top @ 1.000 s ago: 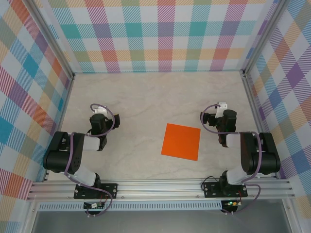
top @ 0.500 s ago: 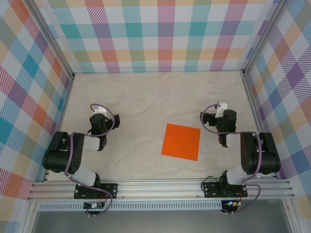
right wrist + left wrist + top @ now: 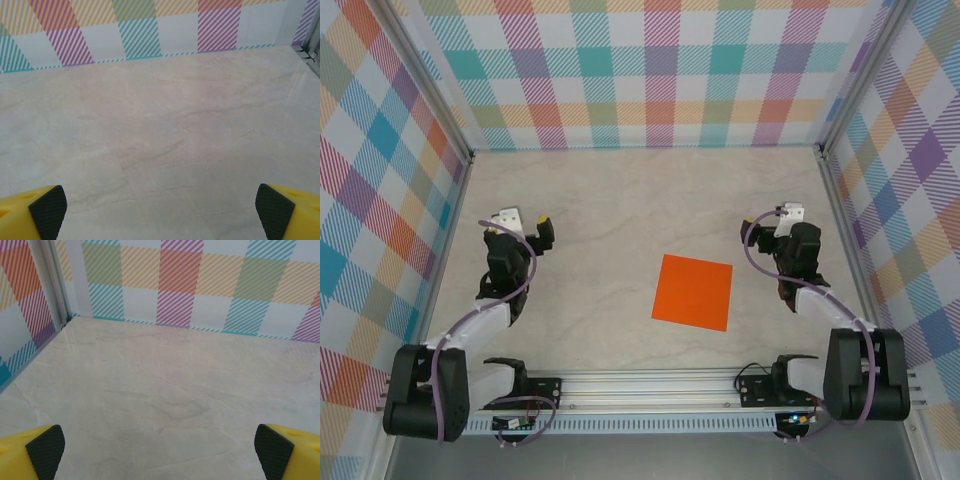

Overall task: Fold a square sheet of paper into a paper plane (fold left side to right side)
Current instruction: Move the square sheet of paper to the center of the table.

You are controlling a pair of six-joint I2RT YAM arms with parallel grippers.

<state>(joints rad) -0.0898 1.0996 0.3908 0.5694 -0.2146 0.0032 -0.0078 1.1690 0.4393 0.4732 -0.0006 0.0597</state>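
Since the earlier frames both arms have been unfolded from their tucked pose, with the wrists lifted higher over the table [image 3: 620, 215]. The square sheet of paper [image 3: 692, 291] has not shifted.

Left gripper [image 3: 159, 461]: jaws spread wide, black pads [image 3: 46, 458] at the lower corners of the wrist view, nothing held, bare table between them. Right gripper [image 3: 160, 219]: likewise wide open and empty, pads [image 3: 48, 210] far apart.

The sheet is seen flat on the table between the arms, nearer the right one and slightly skewed. It is bright orange, matte and sharp-cornered, with no crease visible. The table is pale and marble-patterned, and looks smooth.

Handling, as judged: the sheet is very light, limp and easily creased for good, and it is likely to slide when nudged. No edge is raised, so the left edge would have to be teased up and pinched near its middle or at a corner. The right half is best pinned down meanwhile.
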